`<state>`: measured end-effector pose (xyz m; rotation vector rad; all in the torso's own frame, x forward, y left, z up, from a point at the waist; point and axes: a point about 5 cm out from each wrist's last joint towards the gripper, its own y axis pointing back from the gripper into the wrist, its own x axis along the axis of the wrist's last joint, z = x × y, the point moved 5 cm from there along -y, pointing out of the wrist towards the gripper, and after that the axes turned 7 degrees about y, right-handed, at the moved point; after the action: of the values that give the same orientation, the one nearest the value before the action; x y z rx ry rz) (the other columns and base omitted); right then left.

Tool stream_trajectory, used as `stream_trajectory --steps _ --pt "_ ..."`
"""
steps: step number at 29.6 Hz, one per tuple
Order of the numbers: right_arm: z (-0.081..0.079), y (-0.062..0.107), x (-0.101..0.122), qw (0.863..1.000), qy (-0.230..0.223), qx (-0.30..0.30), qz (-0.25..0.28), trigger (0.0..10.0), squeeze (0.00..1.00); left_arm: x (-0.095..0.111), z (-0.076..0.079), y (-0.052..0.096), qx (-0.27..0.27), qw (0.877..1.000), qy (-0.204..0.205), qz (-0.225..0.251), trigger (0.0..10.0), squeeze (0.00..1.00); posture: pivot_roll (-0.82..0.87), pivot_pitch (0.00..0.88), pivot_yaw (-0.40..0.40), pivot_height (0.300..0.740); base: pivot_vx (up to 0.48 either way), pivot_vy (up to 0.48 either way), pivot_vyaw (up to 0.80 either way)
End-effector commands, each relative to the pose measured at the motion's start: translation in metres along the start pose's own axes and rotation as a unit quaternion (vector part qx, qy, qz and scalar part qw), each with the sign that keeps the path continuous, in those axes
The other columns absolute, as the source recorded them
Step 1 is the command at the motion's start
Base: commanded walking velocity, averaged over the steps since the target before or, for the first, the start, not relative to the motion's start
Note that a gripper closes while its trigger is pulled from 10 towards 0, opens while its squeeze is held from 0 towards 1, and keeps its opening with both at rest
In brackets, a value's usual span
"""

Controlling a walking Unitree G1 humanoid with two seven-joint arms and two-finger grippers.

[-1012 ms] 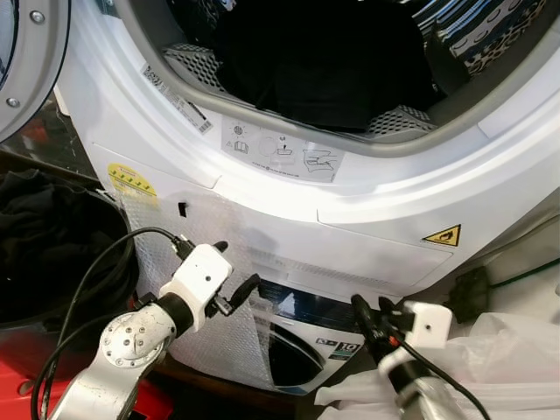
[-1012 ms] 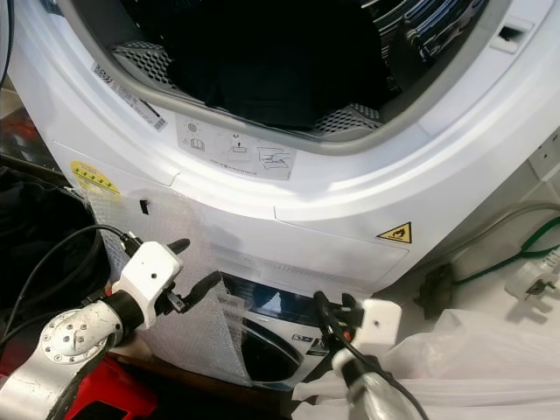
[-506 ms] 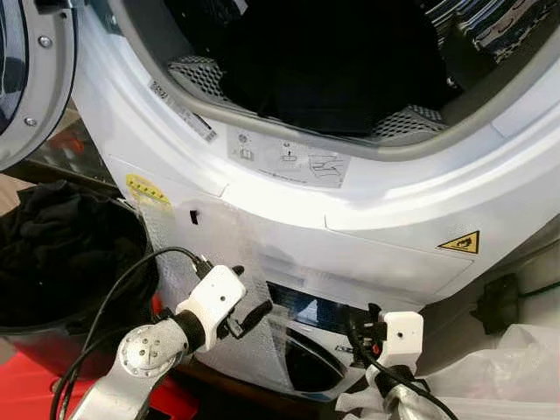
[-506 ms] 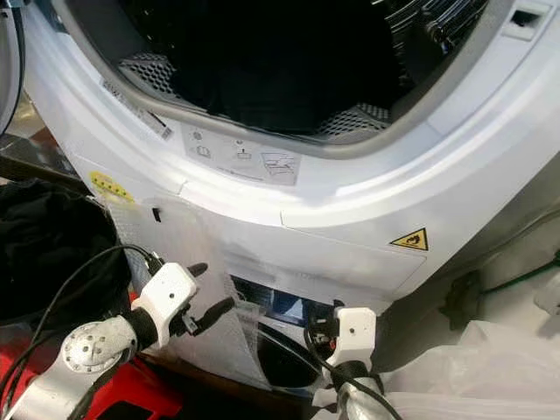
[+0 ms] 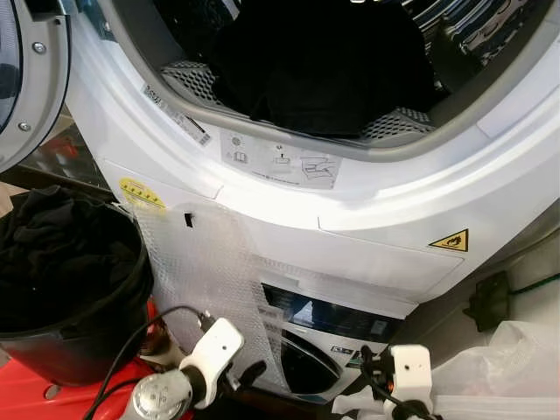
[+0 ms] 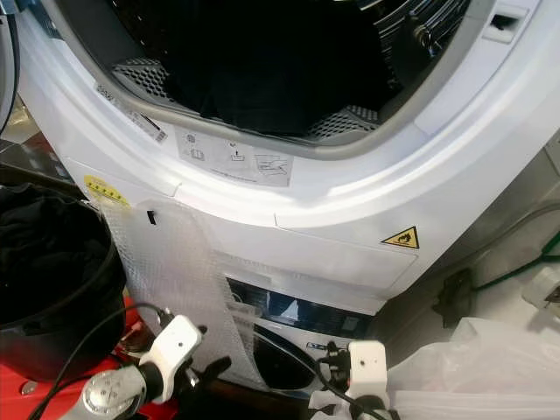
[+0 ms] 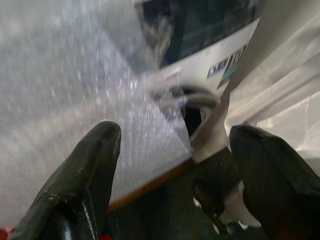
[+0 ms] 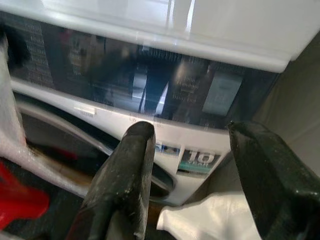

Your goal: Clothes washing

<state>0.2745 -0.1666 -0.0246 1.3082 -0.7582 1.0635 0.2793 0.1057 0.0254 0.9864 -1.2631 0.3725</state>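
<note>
Left eye view: one upper machine (image 5: 367,219) has its round opening uncovered, and a heap of dark clothes (image 5: 324,61) lies inside the drum, with the drum's bare ribbed metal wall at the upper right. Its one door (image 5: 31,79) hangs open at the left edge. Below sits a second machine (image 5: 324,341) with a dark panel, partly draped in bubble wrap (image 5: 210,280). One black bucket (image 5: 79,289) full of dark laundry stands to the left on something red. The left gripper (image 5: 245,378) and the right gripper (image 5: 372,367) both sit low at the bottom edge, well below the drum opening.

Right eye view: the same scene; white plastic sheeting (image 6: 490,367) lies at the lower right, near a wall plug (image 6: 455,289) and its cable.

Left wrist view: the two black fingers (image 7: 85,185) are spread apart and hold nothing, aimed at the bubble wrap and the lower machine's front.

Right wrist view: the fingers (image 8: 130,185) are likewise parted and empty, facing the lower machine's dark panel.

Judgement: the drum load lies above and ahead of both grippers, roughly centred between them; the bucket load is nearer the left arm, so that arm looks better placed for it.
</note>
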Motion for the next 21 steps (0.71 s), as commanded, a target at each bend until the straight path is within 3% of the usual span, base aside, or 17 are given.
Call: stream_trajectory --steps 1,3,5,10,17,21 --pt "0.000 0.005 -0.027 0.999 0.000 0.001 -0.046 10.0 0.00 -0.028 0.000 0.000 0.006 0.999 0.011 -0.042 10.0 0.00 0.20 0.134 -0.107 0.740 0.000 0.000 0.00" --pt "0.000 0.005 -0.027 0.999 0.000 0.001 -0.046 10.0 0.00 -0.028 0.000 0.000 0.006 0.999 0.011 -0.042 10.0 0.00 0.20 0.134 -0.107 0.740 0.000 0.000 0.00" --pt "-0.004 0.007 -0.049 0.996 -0.012 0.005 -0.087 10.0 0.00 -0.058 -0.006 0.002 0.021 0.996 0.025 -0.086 10.0 0.00 0.21 0.116 -0.102 0.740 0.000 0.000 0.00" --pt "-0.020 0.006 -0.066 0.991 -0.025 0.035 -0.124 10.0 0.00 -0.085 -0.023 0.005 0.052 0.989 0.066 -0.120 10.0 0.00 0.23 0.088 -0.089 0.740 0.000 0.000 0.00" --pt "-0.026 0.008 -0.086 0.983 -0.031 0.037 -0.176 10.0 0.00 -0.085 -0.027 -0.007 0.063 0.988 0.079 -0.116 10.0 0.00 0.23 0.017 -0.097 0.740 0.000 0.000 0.00" --pt "-0.026 0.007 -0.087 0.982 -0.033 0.037 -0.180 10.0 0.00 -0.085 -0.027 -0.012 0.061 0.988 0.081 -0.113 10.0 0.00 0.22 0.000 -0.096 0.740 0.000 0.000 0.00"
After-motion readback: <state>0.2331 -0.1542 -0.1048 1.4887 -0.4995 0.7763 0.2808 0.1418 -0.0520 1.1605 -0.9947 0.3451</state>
